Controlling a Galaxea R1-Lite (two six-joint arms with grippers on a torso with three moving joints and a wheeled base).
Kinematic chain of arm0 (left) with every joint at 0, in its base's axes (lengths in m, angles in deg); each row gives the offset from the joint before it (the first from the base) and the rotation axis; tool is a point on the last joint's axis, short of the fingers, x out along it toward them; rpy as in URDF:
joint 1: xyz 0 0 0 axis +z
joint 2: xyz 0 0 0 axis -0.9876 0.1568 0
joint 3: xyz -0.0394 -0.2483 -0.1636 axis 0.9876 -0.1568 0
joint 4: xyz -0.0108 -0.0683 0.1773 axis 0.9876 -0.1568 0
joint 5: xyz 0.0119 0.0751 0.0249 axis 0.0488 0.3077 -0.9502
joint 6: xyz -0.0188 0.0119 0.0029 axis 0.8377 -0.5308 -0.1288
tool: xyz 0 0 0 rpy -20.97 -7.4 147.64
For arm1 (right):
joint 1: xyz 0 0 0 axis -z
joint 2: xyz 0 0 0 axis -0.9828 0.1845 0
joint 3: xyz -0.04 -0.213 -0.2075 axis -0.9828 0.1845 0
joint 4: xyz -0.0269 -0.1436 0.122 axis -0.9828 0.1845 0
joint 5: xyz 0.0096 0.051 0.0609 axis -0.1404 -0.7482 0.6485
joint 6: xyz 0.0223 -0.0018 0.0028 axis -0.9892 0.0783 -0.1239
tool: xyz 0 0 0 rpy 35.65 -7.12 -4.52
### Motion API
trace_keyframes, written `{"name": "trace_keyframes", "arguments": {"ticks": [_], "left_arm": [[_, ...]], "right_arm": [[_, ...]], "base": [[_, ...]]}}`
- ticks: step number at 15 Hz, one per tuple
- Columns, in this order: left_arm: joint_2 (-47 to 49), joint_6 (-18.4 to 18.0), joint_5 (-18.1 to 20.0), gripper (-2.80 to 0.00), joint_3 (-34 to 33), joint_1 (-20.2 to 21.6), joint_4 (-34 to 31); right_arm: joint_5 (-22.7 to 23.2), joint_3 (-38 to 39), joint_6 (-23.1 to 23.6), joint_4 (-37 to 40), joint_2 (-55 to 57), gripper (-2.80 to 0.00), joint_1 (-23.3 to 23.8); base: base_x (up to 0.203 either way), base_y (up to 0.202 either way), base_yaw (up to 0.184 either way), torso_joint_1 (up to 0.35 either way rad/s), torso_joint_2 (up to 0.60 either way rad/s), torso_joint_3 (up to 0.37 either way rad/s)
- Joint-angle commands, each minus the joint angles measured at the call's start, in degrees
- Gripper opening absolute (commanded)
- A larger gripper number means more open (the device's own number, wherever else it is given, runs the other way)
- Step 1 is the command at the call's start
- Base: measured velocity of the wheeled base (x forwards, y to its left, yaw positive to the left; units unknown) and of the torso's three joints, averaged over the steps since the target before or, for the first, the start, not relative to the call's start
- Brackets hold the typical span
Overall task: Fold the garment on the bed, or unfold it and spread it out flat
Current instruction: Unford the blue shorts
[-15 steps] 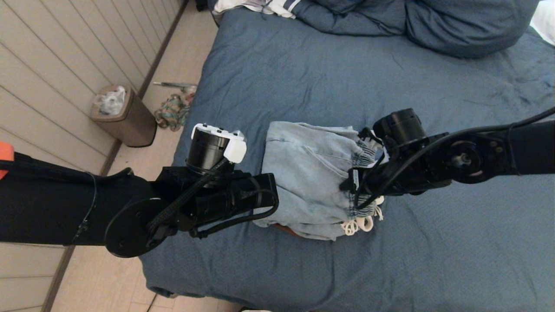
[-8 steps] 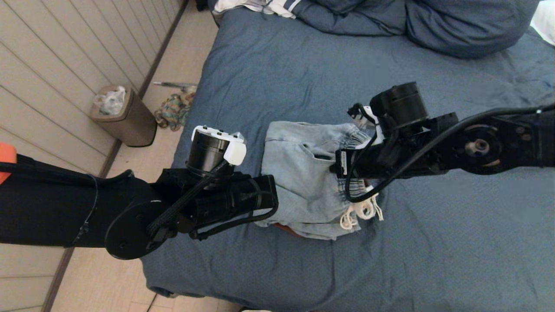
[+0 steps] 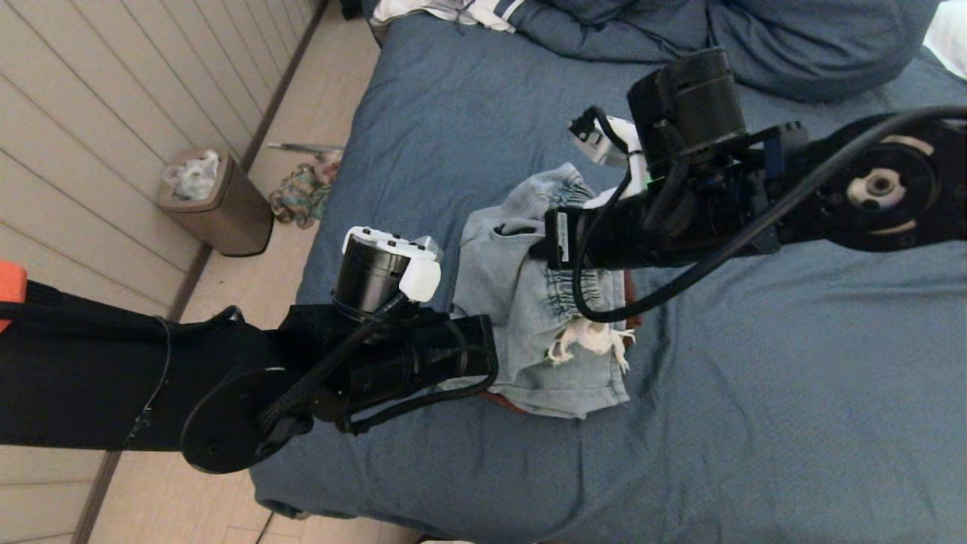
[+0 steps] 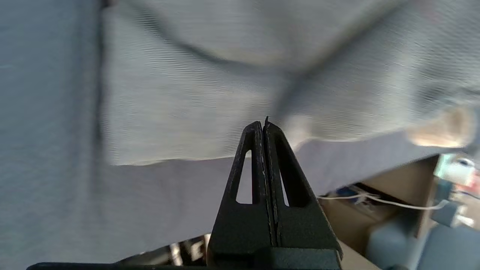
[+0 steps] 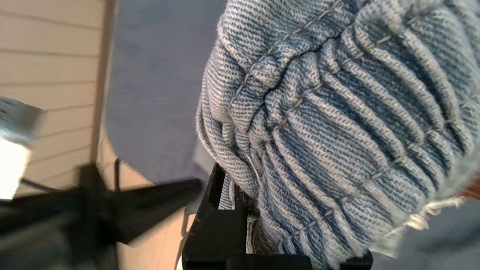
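A light-blue denim garment (image 3: 521,317) with a gathered elastic waistband and white drawstring (image 3: 593,340) lies bunched near the left side of the slate-blue bed (image 3: 755,363). My right gripper (image 3: 548,238) is shut on the waistband (image 5: 337,112) and holds that edge lifted above the rest of the cloth; the fabric wraps over its fingers (image 5: 221,210). My left gripper (image 3: 487,355) sits low at the garment's near-left edge. In the left wrist view the left gripper (image 4: 264,125) is shut, nothing shows between its jaws, and the pale cloth (image 4: 187,93) lies just beyond its tips.
The bed's left edge drops to a wooden floor with a brown bin (image 3: 219,200) and a colourful rag heap (image 3: 302,193). A bunched blue duvet (image 3: 755,38) and a white striped cloth (image 3: 453,11) lie at the far end. Something reddish (image 3: 514,400) peeks from under the garment.
My right gripper has risen and swung to the left and farther away, drawing the waistband up and over the garment. The drawstring has shifted left. The left arm has barely moved.
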Motion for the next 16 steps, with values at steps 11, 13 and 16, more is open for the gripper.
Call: {"name": "trace_keyframes", "arguments": {"ticks": [11, 13, 16], "left_arm": [[-2.1, -4.9, -6.9, 0.00, -5.6, -3.9, 11.8], [-1.2, -5.9, -8.3, 0.00, -6.6, -5.6, 14.6], [3.3, -5.9, -9.5, 0.00, -6.8, -6.8, 17.0]], "right_arm": [[0.4, -10.5, -1.5, 4.5, 8.3, -2.80, -3.4], [0.9, -13.1, -2.8, 7.4, 9.1, -2.80, -3.5], [1.9, -15.0, -4.6, 8.5, 9.1, -2.80, -4.0]], "base": [[0.000, 0.000, 0.000, 0.000, 0.00, 0.000], [0.000, 0.000, 0.000, 0.000, 0.00, 0.000], [0.000, 0.000, 0.000, 0.000, 0.00, 0.000]]}}
